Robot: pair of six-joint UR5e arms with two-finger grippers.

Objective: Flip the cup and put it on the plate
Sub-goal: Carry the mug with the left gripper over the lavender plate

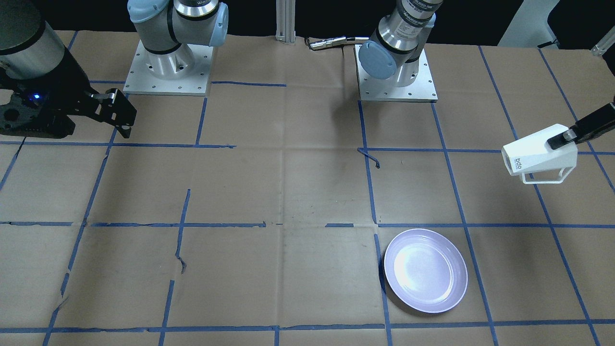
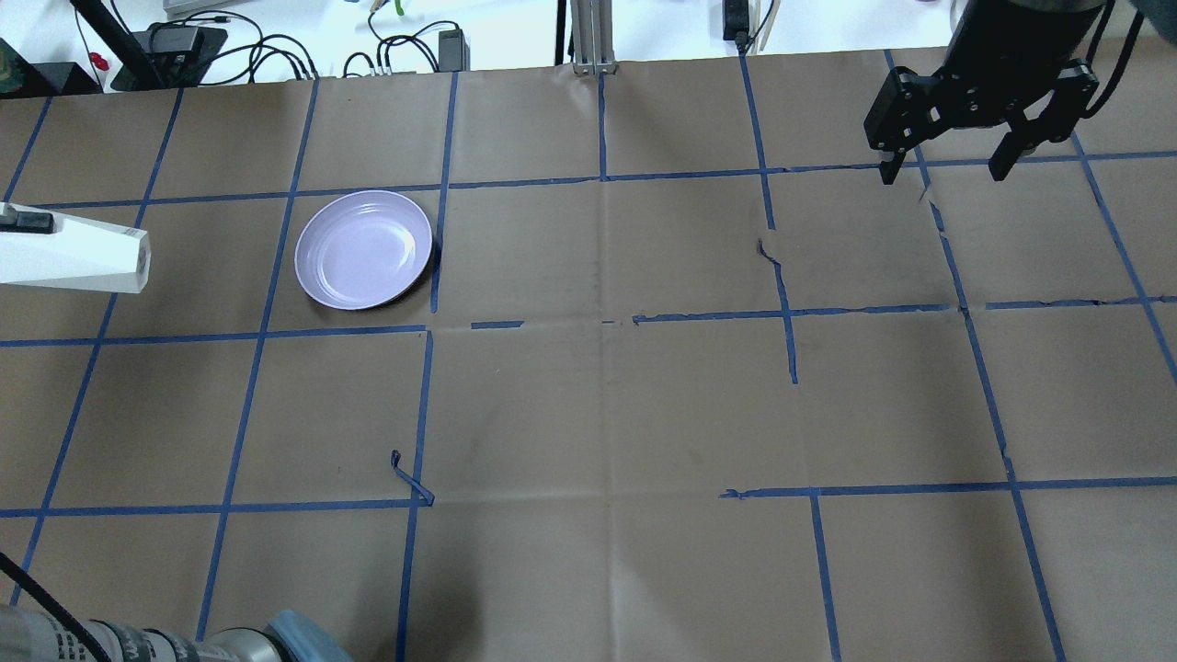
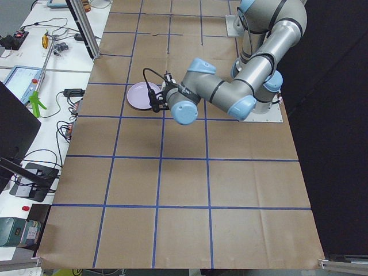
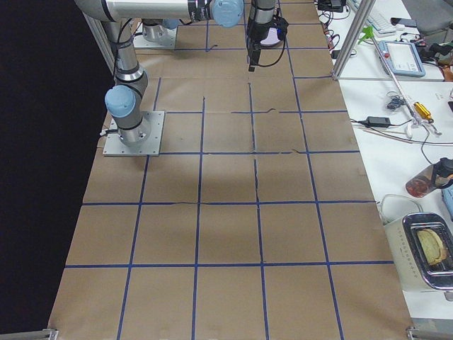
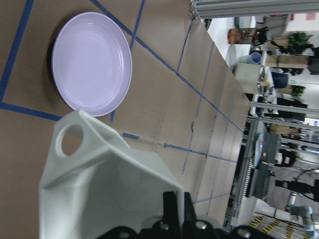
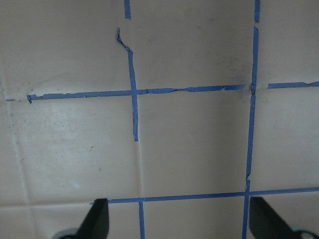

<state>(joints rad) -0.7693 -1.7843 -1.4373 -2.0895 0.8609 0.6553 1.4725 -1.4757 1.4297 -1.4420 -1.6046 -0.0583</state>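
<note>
- The cup [image 1: 538, 154] hangs on its side above the table's left edge, handle underneath, well apart from the plate [image 1: 425, 270].
- The left gripper [image 1: 561, 138] pinches its rim end.
- The right gripper [image 2: 945, 172] hangs with its fingers spread wide.
- The brown paper table [image 1: 288, 192] is gridded with torn blue tape [image 1: 144, 224], with a cable-strewn bench [image 2: 515, 37] beyond.
- The cup's mouth is hidden, and the overhead view crops the cup.

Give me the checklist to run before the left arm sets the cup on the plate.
1. Grip: ok. The left gripper has its jaws shut on the cup.
2. Cup lifted clear: ok, held in the air.
3. Cup upright: not ok, it lies on its side.
4. Plate empty: ok.
5. Cup above plate: not ok, it is off to one side.
6. Right gripper out of the way: ok, open and far from the plate.
</note>
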